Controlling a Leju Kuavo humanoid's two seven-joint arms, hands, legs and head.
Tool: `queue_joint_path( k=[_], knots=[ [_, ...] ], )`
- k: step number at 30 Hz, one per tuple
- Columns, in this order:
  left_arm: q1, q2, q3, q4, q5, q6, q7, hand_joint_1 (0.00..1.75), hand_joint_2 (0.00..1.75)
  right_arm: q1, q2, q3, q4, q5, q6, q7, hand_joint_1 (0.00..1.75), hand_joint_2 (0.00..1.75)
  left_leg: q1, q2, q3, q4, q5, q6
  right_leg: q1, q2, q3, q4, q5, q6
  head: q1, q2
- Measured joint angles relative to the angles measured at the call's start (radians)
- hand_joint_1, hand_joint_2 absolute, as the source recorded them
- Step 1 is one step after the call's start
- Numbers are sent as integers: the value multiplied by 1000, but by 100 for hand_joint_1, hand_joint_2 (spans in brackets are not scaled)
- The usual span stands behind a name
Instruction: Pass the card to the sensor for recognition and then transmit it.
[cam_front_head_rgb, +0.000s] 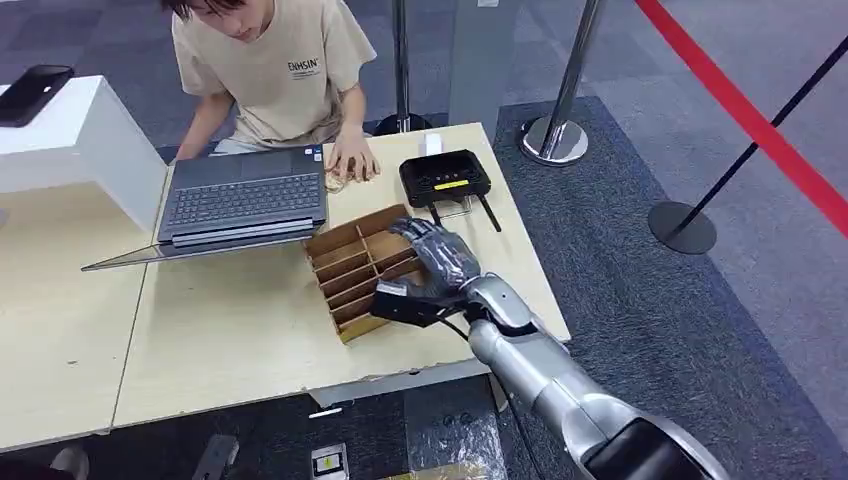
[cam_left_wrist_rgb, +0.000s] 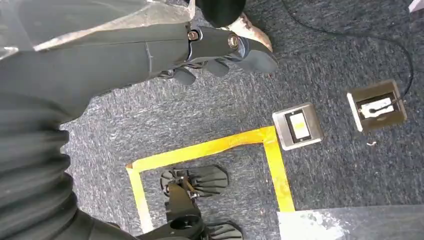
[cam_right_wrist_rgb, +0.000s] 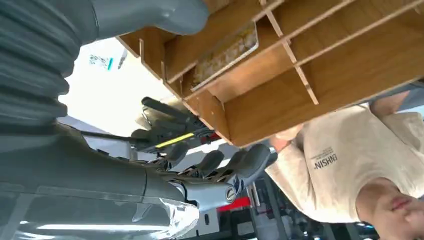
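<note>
The wooden table (cam_front_head_rgb: 230, 330) carries an open laptop (cam_front_head_rgb: 240, 200), a wooden slotted rack (cam_front_head_rgb: 355, 270) and a black sensor (cam_front_head_rgb: 444, 178) just beyond the rack. The right hand (cam_front_head_rgb: 440, 258) is held over the rack, fingers spread, nothing gripped. A card (cam_right_wrist_rgb: 225, 52) is seen lying in one rack slot. The picking step is judged in hand; next, a pinch on the card is called for. The left hand (cam_left_wrist_rgb: 220, 50) hangs toward the floor, fingers open, empty. "ENHSIN" is read on the person's shirt (cam_front_head_rgb: 290, 70).
</note>
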Motion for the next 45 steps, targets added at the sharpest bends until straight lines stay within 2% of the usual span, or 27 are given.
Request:
queue_joint_path(
  k=[12,14,15,19,20,27,35,42,45],
  knots=[
    [-1,0,-5,0,0,-2,0,0,175,-5,4,5,40,-13,-6,-5,51,175,0,0,0,0,0,0,0,0,0,0,0,0,0,0],
    [-1,0,-5,0,0,-2,0,0,175,-8,6,5,44,-13,-8,-2,72,175,0,0,0,0,0,0,0,0,0,0,0,0,0,0],
    [-1,0,-5,0,0,-3,0,0,175,-10,8,5,46,-12,-8,-1,75,175,0,0,0,0,0,0,0,0,0,0,0,0,0,0],
    [-1,0,-5,0,0,-3,4,0,175,-18,12,6,53,-10,-10,2,136,175,0,0,0,0,0,0,0,0,0,0,0,0,0,0],
    [-2,0,-5,0,0,-3,5,0,175,-20,12,6,56,-9,-11,2,140,175,0,0,0,0,0,0,0,0,0,0,0,0,0,0],
    [-9,-3,-5,0,3,-3,15,0,175,-22,17,6,70,-9,-22,7,140,175,0,0,0,0,0,0,0,0,0,0,0,0,0,0],
    [-11,-4,-5,0,5,-3,16,0,175,-23,20,6,74,-9,-31,8,131,175,0,0,0,0,0,0,0,0,0,0,0,0,0,0],
    [-10,-4,-5,-1,8,4,16,0,175,-22,21,6,74,-9,-32,8,138,175,0,0,1,0,0,0,0,0,0,0,0,0,0,0],
    [-9,-4,-5,-1,7,1,16,0,175,-22,21,6,74,-9,-34,8,147,175,0,0,1,0,0,0,0,0,0,0,0,0,0,0]
  ],
)
